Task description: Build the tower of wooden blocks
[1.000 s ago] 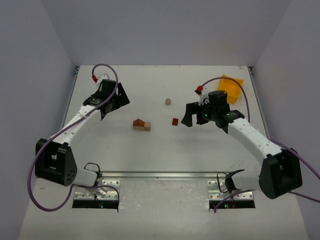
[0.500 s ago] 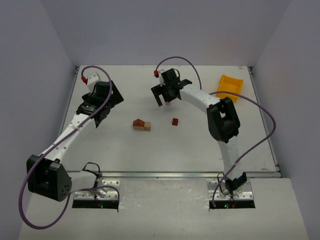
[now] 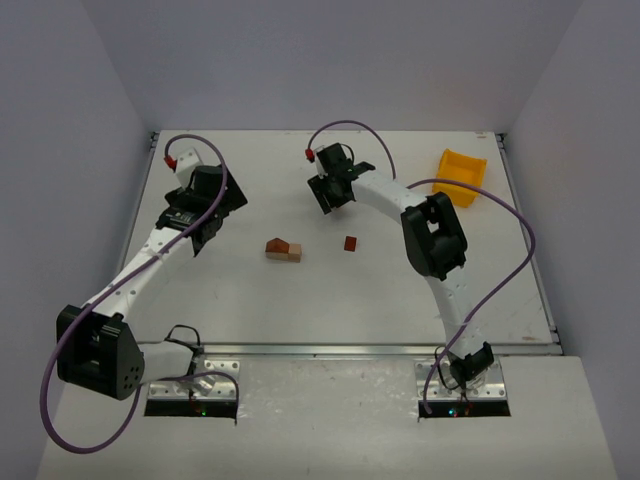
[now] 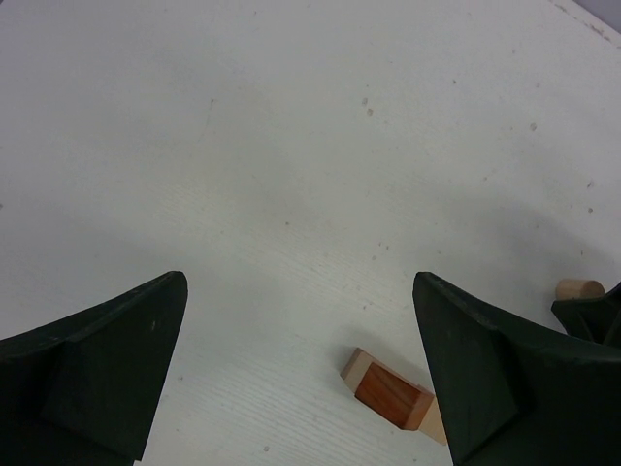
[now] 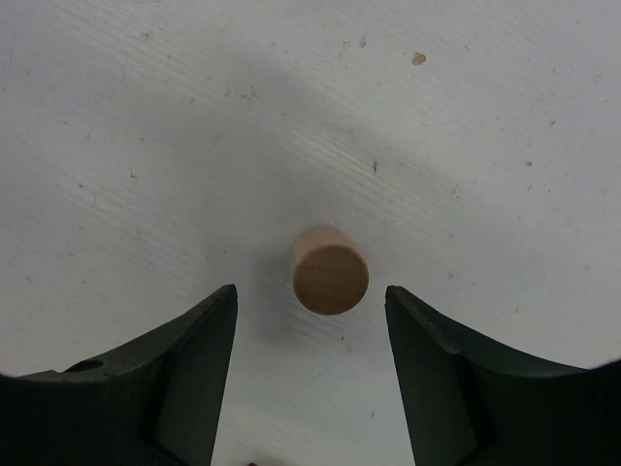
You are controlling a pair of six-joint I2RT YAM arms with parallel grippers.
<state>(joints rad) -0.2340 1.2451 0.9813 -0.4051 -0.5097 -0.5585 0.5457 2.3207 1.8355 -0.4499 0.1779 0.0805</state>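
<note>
The wood block tower pieces lie mid-table: a pale tan bar with a reddish-brown wedge-topped piece on it [image 3: 283, 250], and a small red-brown cube [image 3: 350, 243] to its right. A pale wooden cylinder [image 5: 330, 272] stands on end just ahead of my right gripper's [image 5: 310, 291] tips, in line with the gap, with space on both sides. That gripper [image 3: 333, 195] is open and covers the cylinder in the top view. My left gripper [image 4: 299, 282] is open and empty, hovering left of the bar cluster [image 4: 388, 393]. The cylinder [image 4: 579, 288] shows at the right edge of the left wrist view.
A yellow plastic bin [image 3: 460, 172] sits at the back right corner. Grey walls close the table on three sides. The right arm stretches across the back centre, its cable looping above it.
The right arm swung from the right side to the back centre, over the cylinder, and its jaws have narrowed. The left arm shifted slightly back and left.
</note>
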